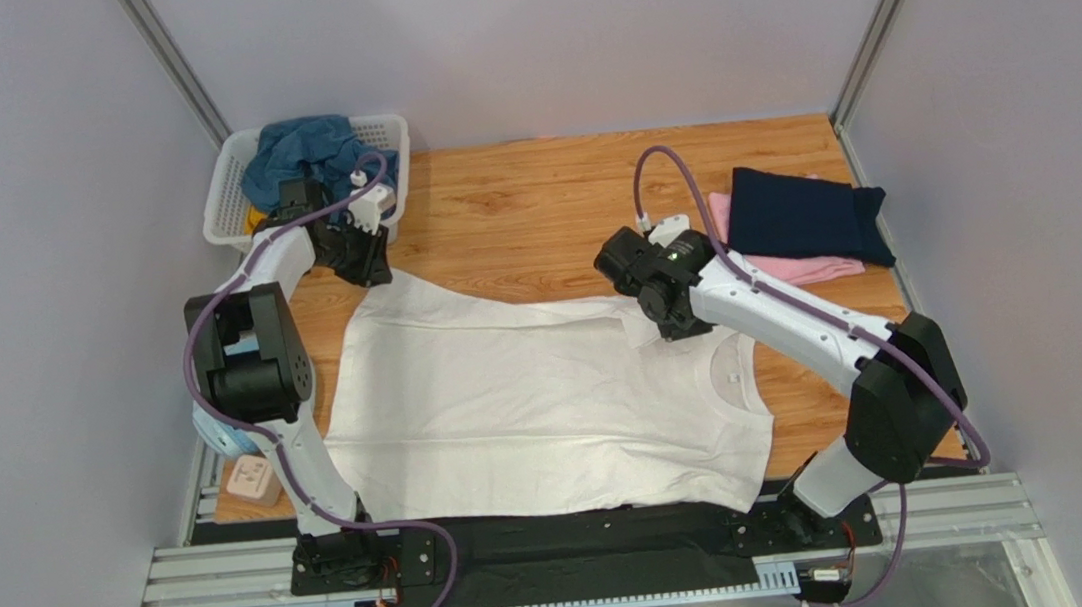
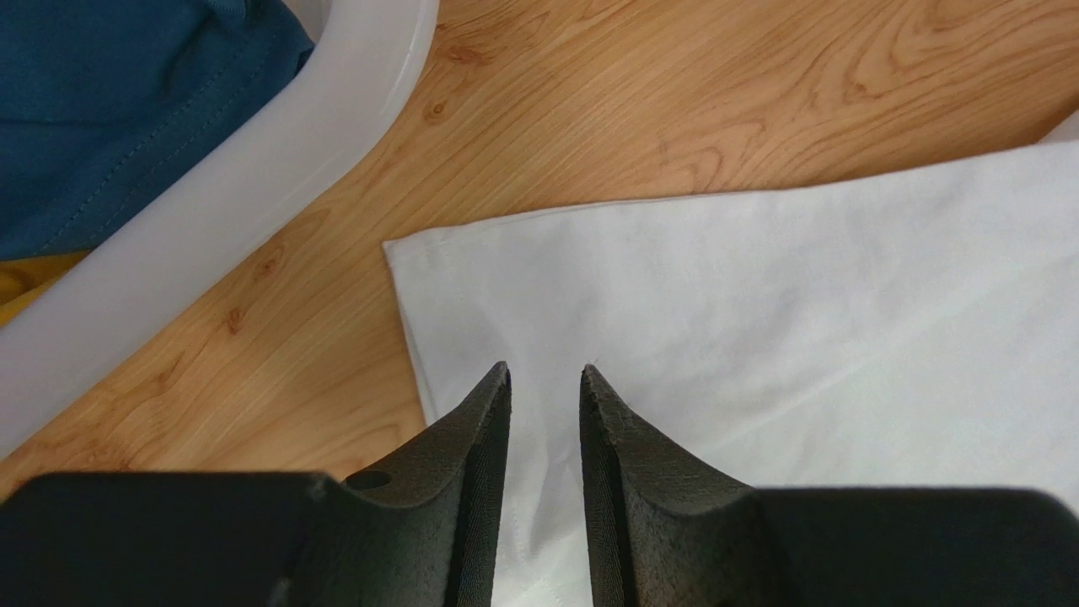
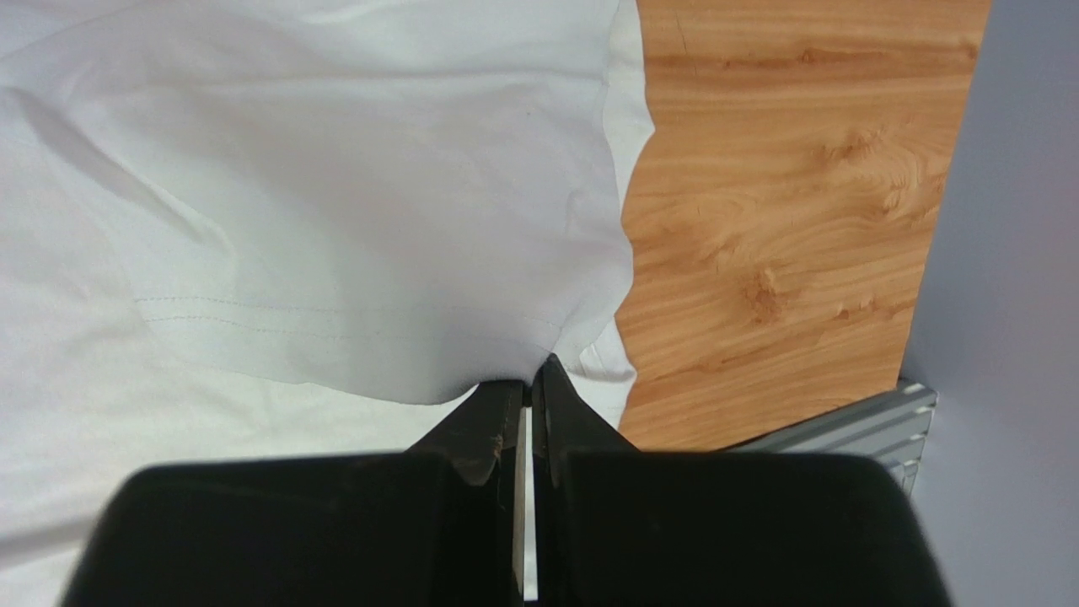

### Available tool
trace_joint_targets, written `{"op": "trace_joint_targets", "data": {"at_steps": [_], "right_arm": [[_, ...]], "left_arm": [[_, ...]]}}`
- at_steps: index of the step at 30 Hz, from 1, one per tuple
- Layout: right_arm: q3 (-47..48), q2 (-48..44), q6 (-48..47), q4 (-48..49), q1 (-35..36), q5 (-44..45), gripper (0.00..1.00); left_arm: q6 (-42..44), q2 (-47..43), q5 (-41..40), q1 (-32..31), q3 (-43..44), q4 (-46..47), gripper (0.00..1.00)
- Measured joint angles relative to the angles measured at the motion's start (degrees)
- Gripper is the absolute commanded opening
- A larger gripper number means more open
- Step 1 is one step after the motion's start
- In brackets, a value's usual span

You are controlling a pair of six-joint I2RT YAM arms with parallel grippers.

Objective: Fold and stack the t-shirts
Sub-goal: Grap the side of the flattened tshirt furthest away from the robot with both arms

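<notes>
White t-shirt: lies spread flat at the middle of the table. Its hem end points to 9 o'clock and its neck end to 3 o'clock, with mild wrinkles across the body.

Left gripper: sits at about 10 o'clock from the table's middle, over the far hem corner of the white t-shirt. It is released. The wrist view shows a plain gap between the two fingers, and the cloth lies flat under them.

Right gripper: sits at about 2 o'clock from the table's middle, on the far sleeve. It is clenched on the white t-shirt. In the wrist view the fingertips meet on the sleeve edge, and the cloth rises toward them in a soft fold.

Basket: white and slatted, in the table's corner at 10 to 11 o'clock, just beyond the left gripper.

Teal-blue t-shirt: bunched up inside the basket, heaped above its rim.

Yellow t-shirt: a small patch shows in the basket beneath the teal-blue one.

Navy t-shirt: folded, at 2 o'clock near the table's right edge.

Pink t-shirt: folded, directly under the navy t-shirt, with its near edge sticking out toward 6 o'clock.
</notes>
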Motion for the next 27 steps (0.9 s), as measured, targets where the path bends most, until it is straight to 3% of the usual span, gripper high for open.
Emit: {"op": "trace_joint_targets", "data": {"at_steps": [9,13,16,27], "right_arm": [[-5.3,-5.0,7.8,-6.9,6.4,-1.4,0.0],[-6.6,-5.1,8.9,-6.8,6.8,-2.5,0.0],[-6.9,-5.1,9.6,-6.7,7.1,-3.1,0.0],[-10.8,-5.6,10.6,-5.9,8.0,-4.2,0.0]], "left_arm": [[-0.2,0.1,-2.0,-0.9,0.0,0.2,0.37],[-0.1,1.7,-4.6,-3.5,1.2,0.4,0.6],[-0.3,4.5,-6.0,-5.3,5.0,-0.5,0.64],[0.3,7.1,-12.2,-6.6,9.4,-2.7,0.65]]}}
